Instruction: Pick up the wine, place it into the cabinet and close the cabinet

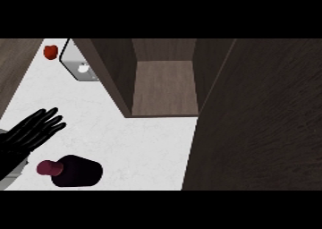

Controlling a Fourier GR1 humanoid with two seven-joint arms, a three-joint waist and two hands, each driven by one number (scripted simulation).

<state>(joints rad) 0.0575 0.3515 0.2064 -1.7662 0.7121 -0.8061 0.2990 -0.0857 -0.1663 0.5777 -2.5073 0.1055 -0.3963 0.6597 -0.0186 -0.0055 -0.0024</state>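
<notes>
Standing wine (76, 171) beside open-fingered left hand (31, 130)

Left hand (33, 129) at view's left edge; fingers straight, spread, pointing up-right; right hand unseen.

One wine bottle (72, 171), one open cabinet (165, 85), one small red object (51, 52), one black hand (31, 129) and one white table (124, 138) show.
</notes>
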